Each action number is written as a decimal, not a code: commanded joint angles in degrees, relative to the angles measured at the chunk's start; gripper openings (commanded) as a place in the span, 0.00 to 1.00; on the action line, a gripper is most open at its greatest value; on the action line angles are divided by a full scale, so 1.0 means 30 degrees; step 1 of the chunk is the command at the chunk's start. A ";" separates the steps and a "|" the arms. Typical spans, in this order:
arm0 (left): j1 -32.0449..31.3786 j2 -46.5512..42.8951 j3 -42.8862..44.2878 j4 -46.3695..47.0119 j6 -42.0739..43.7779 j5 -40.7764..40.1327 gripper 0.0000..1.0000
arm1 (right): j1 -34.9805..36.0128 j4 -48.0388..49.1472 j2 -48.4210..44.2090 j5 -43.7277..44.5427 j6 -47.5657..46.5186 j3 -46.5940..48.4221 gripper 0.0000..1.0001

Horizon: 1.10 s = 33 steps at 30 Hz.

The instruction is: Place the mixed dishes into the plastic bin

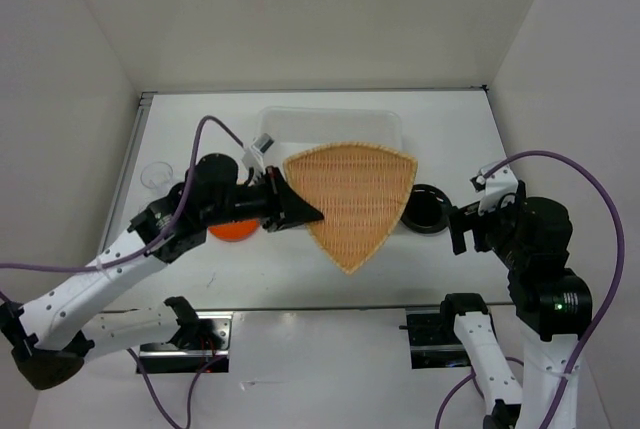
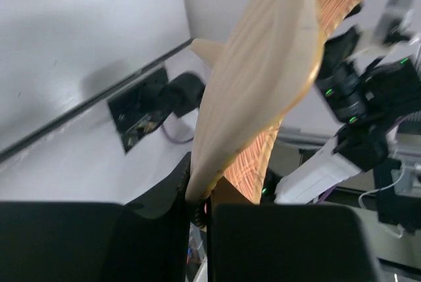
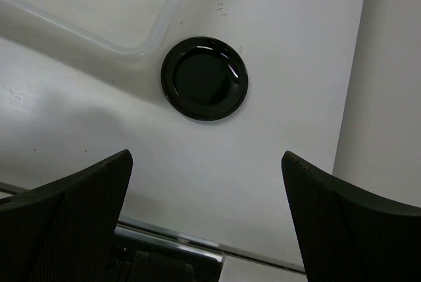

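Note:
My left gripper [image 1: 300,212] is shut on the left edge of the tan woven plate [image 1: 352,197] and holds it lifted over the near part of the plastic bin [image 1: 330,124]. In the left wrist view the plate [image 2: 270,78] rises edge-on from between the jaws of the left gripper [image 2: 202,211]. The orange dish [image 1: 233,231] lies on the table, partly hidden under the left arm. The black dish [image 1: 427,209] lies right of the bin; it also shows in the right wrist view [image 3: 204,79]. My right gripper [image 3: 205,183] is open and empty, near the black dish. The clear cup [image 1: 155,176] stands at the far left.
White walls close in the table on the left, back and right. The bin's corner [image 3: 141,48] shows in the right wrist view, just left of the black dish. Metal rail and arm mounts [image 1: 432,334] run along the table's near edge.

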 commanded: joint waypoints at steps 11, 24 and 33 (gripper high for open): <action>0.5435 1.1936 0.7227 0.3928 -0.0082 -0.2401 0.00 | 0.0142 0.1793 -0.1516 0.2451 0.1877 -0.0565 0.98; 0.5174 1.7887 0.8932 0.4725 -0.0934 -0.2486 0.00 | 0.0142 0.2176 -0.2834 0.4154 0.2933 -0.0918 0.98; 0.4587 1.9233 0.6351 0.6425 -0.1142 -0.3453 0.00 | 0.0142 0.2352 -0.3010 0.4155 0.2933 -0.0918 0.98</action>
